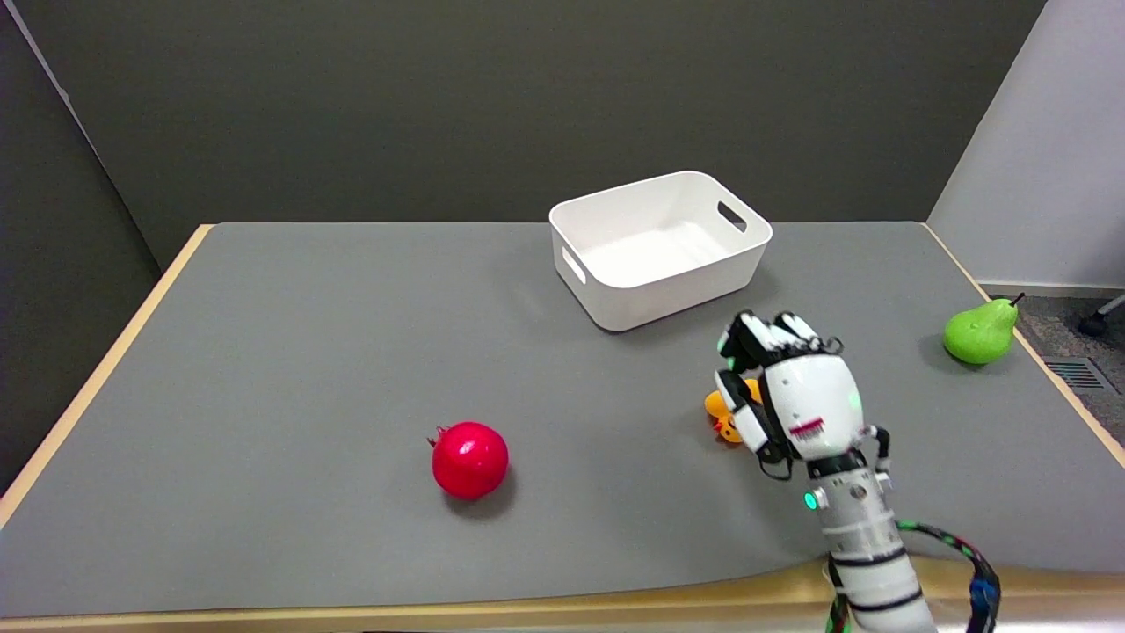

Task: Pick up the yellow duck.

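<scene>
The yellow duck (721,411) lies on the grey table mat, right of centre; only its left side and orange beak show past my hand. My right hand (791,396) covers the rest of it from above. The fingers (773,338) and the thumb (736,406) are partly open, well above the table, so the hand does not grip the duck. The duck looks to be at table level, with a small shadow under it.
A white bin (606,290) stands behind the hand, close to its fingers. A red pomegranate (470,460) sits to the left. A green pear (980,331) lies near the table's right edge (1055,378). The near edge runs just under my forearm.
</scene>
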Controlling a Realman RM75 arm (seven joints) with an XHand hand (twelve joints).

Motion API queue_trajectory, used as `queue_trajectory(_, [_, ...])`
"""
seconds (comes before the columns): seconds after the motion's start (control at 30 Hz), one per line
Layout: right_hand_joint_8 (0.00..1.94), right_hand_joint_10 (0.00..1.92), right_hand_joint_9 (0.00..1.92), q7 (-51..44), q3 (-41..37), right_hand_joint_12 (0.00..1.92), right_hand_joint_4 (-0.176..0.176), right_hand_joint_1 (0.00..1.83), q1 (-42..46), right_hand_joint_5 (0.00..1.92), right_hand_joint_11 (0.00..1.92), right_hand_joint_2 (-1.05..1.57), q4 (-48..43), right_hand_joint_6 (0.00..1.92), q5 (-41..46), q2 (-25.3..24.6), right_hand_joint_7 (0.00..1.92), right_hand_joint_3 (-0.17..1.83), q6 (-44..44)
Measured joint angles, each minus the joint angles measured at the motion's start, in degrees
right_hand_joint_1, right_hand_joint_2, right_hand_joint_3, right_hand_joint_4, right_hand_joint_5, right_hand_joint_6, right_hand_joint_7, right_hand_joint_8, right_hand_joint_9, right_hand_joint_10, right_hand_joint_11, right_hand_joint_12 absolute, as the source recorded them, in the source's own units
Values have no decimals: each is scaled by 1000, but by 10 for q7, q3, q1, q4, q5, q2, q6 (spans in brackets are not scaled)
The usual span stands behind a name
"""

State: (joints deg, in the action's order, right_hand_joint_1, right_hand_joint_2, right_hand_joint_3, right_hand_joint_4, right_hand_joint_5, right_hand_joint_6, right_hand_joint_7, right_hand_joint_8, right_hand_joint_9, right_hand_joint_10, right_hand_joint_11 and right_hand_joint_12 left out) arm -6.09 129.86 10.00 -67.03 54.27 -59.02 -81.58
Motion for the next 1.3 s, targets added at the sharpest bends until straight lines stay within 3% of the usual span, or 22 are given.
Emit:
queue_trajectory(0.27, [1421,1304,776,0,-42,1921,-176,1178,-33,472,436,1285,-26,1565,-40,2,844,23,78])
queue_trajectory(0.4, [1382,1271,741,0,-55,1785,-176,1179,-44,469,455,1284,-35,1576,-50,2,840,19,99])
queue_trajectory(0.43, [1319,1279,720,0,-57,1767,-166,1115,-45,474,446,1174,-37,1486,-52,2,829,197,102])
queue_trajectory(0.47, [1174,1305,676,0,-60,1757,-141,958,-46,482,404,914,-40,1271,-52,2,799,616,104])
queue_trajectory(0.5, [1079,1320,647,0,-62,1748,-125,857,-47,486,378,747,-41,1130,-52,2,779,886,105])
queue_trajectory(0.97, [922,1219,533,-13,-66,1462,-88,756,21,453,220,692,-58,917,-39,0,686,891,48])
queue_trajectory(1.13, [795,1139,458,-23,-41,1358,-75,709,53,388,126,667,-48,729,-15,-3,608,900,2])
queue_trajectory(1.3, [550,900,253,-30,-9,1230,-55,617,85,271,14,628,-32,515,16,-8,410,890,-46])
